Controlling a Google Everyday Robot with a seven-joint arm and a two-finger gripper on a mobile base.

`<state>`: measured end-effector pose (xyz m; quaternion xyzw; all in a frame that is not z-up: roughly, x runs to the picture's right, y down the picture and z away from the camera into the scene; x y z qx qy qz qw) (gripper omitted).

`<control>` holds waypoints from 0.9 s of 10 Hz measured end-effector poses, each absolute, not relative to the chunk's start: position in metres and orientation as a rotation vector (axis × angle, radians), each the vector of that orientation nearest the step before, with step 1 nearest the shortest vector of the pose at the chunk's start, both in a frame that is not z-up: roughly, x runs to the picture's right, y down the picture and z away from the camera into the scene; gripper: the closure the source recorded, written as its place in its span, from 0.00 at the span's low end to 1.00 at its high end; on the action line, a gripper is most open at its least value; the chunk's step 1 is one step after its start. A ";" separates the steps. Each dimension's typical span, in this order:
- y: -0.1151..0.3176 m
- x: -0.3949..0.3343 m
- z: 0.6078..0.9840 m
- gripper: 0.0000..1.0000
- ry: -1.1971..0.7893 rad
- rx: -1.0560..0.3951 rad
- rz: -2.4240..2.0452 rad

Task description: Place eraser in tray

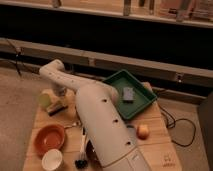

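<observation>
The eraser [58, 107], a small tan block with a black underside, lies on the left part of the wooden table [155, 145]. My gripper [61, 95] hangs from the arm's bent wrist just above and behind it, close to touching. The dark green tray [142, 101] sits at the table's back right, far from the gripper. A grey-blue flat block [128, 93] lies inside it. My big white arm [102, 125] crosses the middle of the table and hides what is under it.
A yellow-green fruit [45, 100] sits just left of the eraser. An orange bowl [49, 137] and a white cup [52, 159] stand at the front left. A black brush [81, 150] lies beside the arm. A small orange fruit [143, 131] sits right of the arm. A cable [175, 125] trails off the right edge.
</observation>
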<state>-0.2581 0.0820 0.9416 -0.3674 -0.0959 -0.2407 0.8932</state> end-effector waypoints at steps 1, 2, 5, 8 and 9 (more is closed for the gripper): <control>0.083 -0.258 0.941 0.82 -0.196 -0.763 -0.497; 0.082 -0.258 0.941 0.90 -0.193 -0.761 -0.496; 0.071 -0.261 0.927 1.00 -0.172 -0.724 -0.501; 0.043 -0.260 0.900 1.00 -0.143 -0.668 -0.508; 0.031 -0.256 0.891 1.00 -0.128 -0.652 -0.509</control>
